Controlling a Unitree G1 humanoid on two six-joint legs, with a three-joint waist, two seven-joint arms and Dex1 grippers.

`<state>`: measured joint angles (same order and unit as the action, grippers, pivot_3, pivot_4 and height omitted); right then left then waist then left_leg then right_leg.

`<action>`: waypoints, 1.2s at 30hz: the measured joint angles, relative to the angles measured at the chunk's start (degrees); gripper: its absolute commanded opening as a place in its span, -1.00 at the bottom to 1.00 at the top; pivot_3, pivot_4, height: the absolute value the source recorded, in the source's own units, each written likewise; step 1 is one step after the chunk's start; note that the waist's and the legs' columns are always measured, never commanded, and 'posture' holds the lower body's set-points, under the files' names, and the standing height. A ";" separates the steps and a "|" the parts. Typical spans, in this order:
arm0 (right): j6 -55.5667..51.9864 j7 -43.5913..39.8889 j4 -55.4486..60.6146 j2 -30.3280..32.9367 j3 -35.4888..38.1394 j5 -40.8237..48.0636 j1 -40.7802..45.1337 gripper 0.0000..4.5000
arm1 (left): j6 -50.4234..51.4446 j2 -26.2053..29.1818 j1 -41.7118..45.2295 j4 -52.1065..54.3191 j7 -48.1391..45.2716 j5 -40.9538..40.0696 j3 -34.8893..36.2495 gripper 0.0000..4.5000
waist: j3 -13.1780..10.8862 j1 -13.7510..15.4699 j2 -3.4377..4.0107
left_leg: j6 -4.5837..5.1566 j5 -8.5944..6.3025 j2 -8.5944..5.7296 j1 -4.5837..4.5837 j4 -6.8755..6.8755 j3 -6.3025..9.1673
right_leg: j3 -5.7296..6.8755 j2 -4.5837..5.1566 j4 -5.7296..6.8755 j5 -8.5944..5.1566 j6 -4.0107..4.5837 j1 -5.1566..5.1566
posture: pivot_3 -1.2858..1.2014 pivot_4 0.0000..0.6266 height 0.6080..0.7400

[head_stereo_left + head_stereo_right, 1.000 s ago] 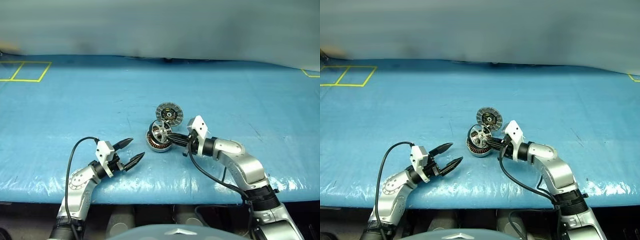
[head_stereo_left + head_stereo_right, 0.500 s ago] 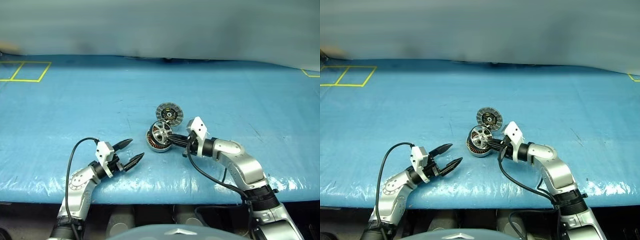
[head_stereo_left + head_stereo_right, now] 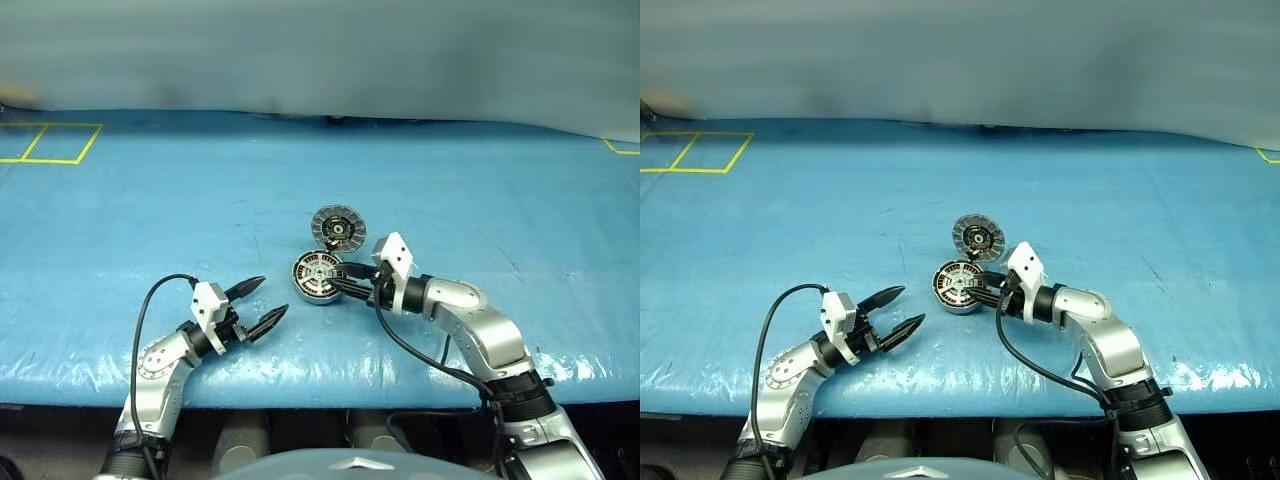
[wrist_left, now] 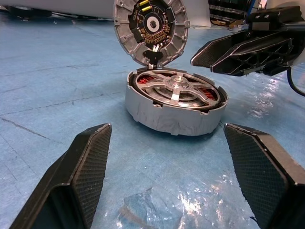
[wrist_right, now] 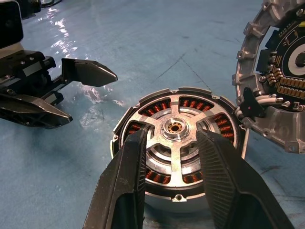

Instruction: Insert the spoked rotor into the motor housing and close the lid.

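Frame centre: spoked rotor (image 4: 177, 91) seated flat inside motor housing (image 3: 316, 280); lid (image 3: 338, 227) stands raised behind it. Right gripper (image 5: 169, 179), fingers parted, grasps nothing, poised over the rotor. Left gripper (image 3: 262, 302), lower left, spread wide, empty, on blue table (image 3: 130, 220).

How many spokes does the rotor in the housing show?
6: on the spoked rotor, seated in the motor housing, two run under the right gripper's fingers, one toward the lid.
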<state>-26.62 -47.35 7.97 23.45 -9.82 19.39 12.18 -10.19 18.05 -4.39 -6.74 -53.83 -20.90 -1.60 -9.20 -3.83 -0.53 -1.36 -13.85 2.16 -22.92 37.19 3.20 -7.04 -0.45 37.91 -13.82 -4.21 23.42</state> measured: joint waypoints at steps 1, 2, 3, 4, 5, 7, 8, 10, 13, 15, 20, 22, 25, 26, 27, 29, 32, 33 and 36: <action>0.00 0.35 -0.09 -0.30 0.12 -0.02 0.03 -0.41 | -0.08 0.00 0.01 -0.07 0.00 0.00 0.00 0.78 | 0.00 0.00 0.00 | 0.00 0.00 0.00 0.00 0.00 0.00 | 0.00 0.00 0.00 0.00 0.00 0.00 | 0.03 -0.52 1.00; 0.02 0.75 -0.36 -0.73 0.16 -0.04 0.14 -0.53 | -0.16 0.00 0.04 -0.19 0.00 0.01 0.00 0.78 | 0.00 -0.02 0.00 | 0.00 0.00 0.00 0.00 0.00 0.00 | 0.00 -0.01 0.00 0.00 0.00 0.00 | 0.03 -0.52 1.00; 0.06 1.16 -0.75 -1.09 0.14 -0.15 0.30 -0.63 | -0.21 -0.01 0.08 -0.29 0.00 0.00 0.00 0.78 | 0.00 -0.03 0.00 | 0.00 0.00 0.00 0.00 0.00 0.00 | 0.00 -0.01 0.00 0.00 0.00 0.00 | 0.03 -0.52 1.00; 0.07 1.74 -1.44 -1.68 0.04 -0.74 0.77 -0.77 | -0.26 -0.01 0.15 -0.51 0.00 0.02 0.00 0.78 | 0.00 -0.06 0.00 | 0.00 0.00 0.00 0.01 0.00 0.00 | 0.00 -0.01 0.01 0.00 0.00 0.01 | 0.03 -0.52 1.00; 0.20 2.94 -2.96 -2.68 -0.33 -1.63 1.90 -0.92 | -0.31 -0.02 0.21 -0.75 -0.01 0.02 -0.02 0.78 | 0.00 -0.15 0.00 | 0.00 0.00 0.01 0.02 0.00 0.00 | 0.00 -0.02 0.02 0.00 0.01 0.01 | 0.03 -0.52 1.00; 0.46 4.31 -4.80 -3.96 -1.13 -3.29 3.30 -0.92 | -0.34 -0.08 0.47 -1.19 -0.03 0.04 -0.10 0.78 | 0.00 -0.15 0.00 | 0.00 0.00 0.01 0.02 0.01 0.00 | 0.00 -0.03 0.03 0.00 0.01 0.01 | 0.03 -0.52 1.00; 0.52 5.21 -6.26 -4.76 -1.71 -4.15 4.39 -0.92 | -0.35 -0.09 0.54 -1.30 -0.03 0.05 -0.10 0.78 | 0.00 -0.17 0.00 | 0.00 0.00 0.01 0.02 0.00 0.00 | 0.00 -0.03 0.03 0.00 0.01 0.01 | 0.03 -0.52 1.00; 1.22 6.66 -8.97 -6.18 -2.87 -6.05 6.26 -0.92 | -0.37 -0.16 0.78 -1.33 -0.04 0.05 -0.15 0.78 | 0.00 -0.14 0.01 | -0.01 0.00 0.01 0.01 -0.01 0.00 | 0.00 -0.02 0.03 0.01 0.00 0.02 | 0.03 -0.52 1.00; 1.71 7.21 -9.78 -6.30 -3.72 -7.59 7.44 -0.92 | -0.38 -0.17 0.99 -1.33 -0.04 0.06 -0.14 0.78 | 0.00 0.03 0.00 | -0.01 0.00 -0.01 -0.01 -0.03 0.02 | 0.01 0.01 0.01 0.01 0.00 0.01 | 0.03 -0.52 1.00; 1.98 7.09 -9.72 -5.82 -4.66 -8.45 7.79 -0.92 | -0.43 -0.18 1.00 -1.33 0.01 0.10 -0.14 0.78 | 0.01 -0.02 0.00 | -0.01 0.00 0.00 0.00 -0.04 0.02 | 0.01 0.01 0.00 0.01 0.00 0.01 | 0.03 -0.52 1.00; 2.85 7.17 -9.17 -5.56 -5.68 -9.96 7.13 -0.92 | -0.77 -0.24 0.97 -1.33 0.08 0.23 -0.14 0.78 | 0.06 -0.06 0.02 | -0.01 0.00 0.02 0.06 -0.05 0.03 | 0.03 -0.02 0.02 0.00 0.01 -0.03 | 0.03 -0.52 1.00; 3.15 7.28 -8.57 -5.64 -5.22 -9.80 6.49 -0.92 | -0.92 -0.26 0.92 -1.33 0.08 0.24 -0.12 0.78 | 0.06 -0.06 0.01 | -0.01 0.00 0.01 0.06 -0.05 0.03 | 0.03 -0.02 0.01 0.00 0.00 -0.03 | 0.03 -0.52 1.00; 4.81 7.22 -7.74 -7.12 -2.92 -7.42 4.19 -0.92 | -1.34 -0.53 0.96 -1.41 0.07 0.25 -0.11 0.78 | 0.04 -0.05 0.02 | -0.01 0.00 0.01 0.00 -0.07 0.03 | 0.03 -0.02 0.01 0.00 0.00 0.02 | 0.03 -0.52 1.00; 4.86 7.15 -7.32 -7.49 -2.45 -6.59 3.95 -0.92 | -1.37 -0.59 1.08 -1.58 0.06 0.27 -0.13 0.78 | 0.03 -0.11 0.04 | -0.01 0.00 0.01 -0.01 -0.07 0.02 | 0.02 -0.02 0.01 0.01 0.00 0.04 | 0.03 -0.52 1.00; 4.80 7.15 -6.39 -7.66 -1.84 -5.67 3.78 -0.92 | -1.40 -0.71 1.30 -1.77 0.06 0.31 -0.14 0.78 | 0.02 -0.17 0.05 | -0.01 0.00 0.01 -0.02 -0.06 0.02 | 0.02 -0.02 0.01 0.01 -0.01 0.05 | 0.03 -0.52 1.00; 4.53 7.03 -2.93 -6.60 -0.50 -4.48 3.58 -0.97 | -1.49 -0.97 1.73 -2.17 0.03 0.51 -0.20 0.78 | 0.02 -0.11 0.05 | -0.01 0.00 0.01 -0.02 -0.05 0.03 | 0.02 -0.01 0.02 0.01 -0.02 0.04 | 0.03 -0.52 1.00; 3.25 6.04 1.90 -1.73 1.52 -4.16 2.24 -0.97 | -1.63 -1.02 1.84 -2.38 0.03 0.56 -0.15 0.78 | 0.03 0.19 0.04 | -0.01 0.00 -0.03 -0.02 -0.04 0.05 | 0.04 0.03 -0.04 0.01 -0.01 -0.01 | 0.03 -0.52 1.00; 2.61 5.89 2.72 -0.12 2.14 -4.17 1.56 -0.97 | -1.66 -1.04 1.87 -2.47 0.02 0.57 -0.16 0.78 | 0.03 0.21 0.04 | -0.01 0.00 -0.03 -0.02 -0.04 0.04 | 0.03 0.03 -0.06 0.01 -0.01 -0.01 | 0.03 -0.52 1.00; 0.95 4.99 4.26 5.84 3.41 -4.78 -1.13 -0.97 | -1.80 -1.16 1.92 -2.63 0.01 0.58 -0.16 0.78 | 0.03 0.23 0.04 | -0.01 0.00 -0.02 -0.03 -0.05 0.03 | 0.02 0.03 -0.06 0.01 -0.01 0.01 | 0.03 -0.52 1.00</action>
<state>-25.67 -42.37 12.23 29.29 -6.41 14.61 11.05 -11.99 16.89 -2.47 -9.36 -53.82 -20.33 -1.76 -9.17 -3.60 -0.49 -1.36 -13.85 2.14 -22.95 37.14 3.23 -7.01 -0.42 37.85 -13.82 -4.22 23.43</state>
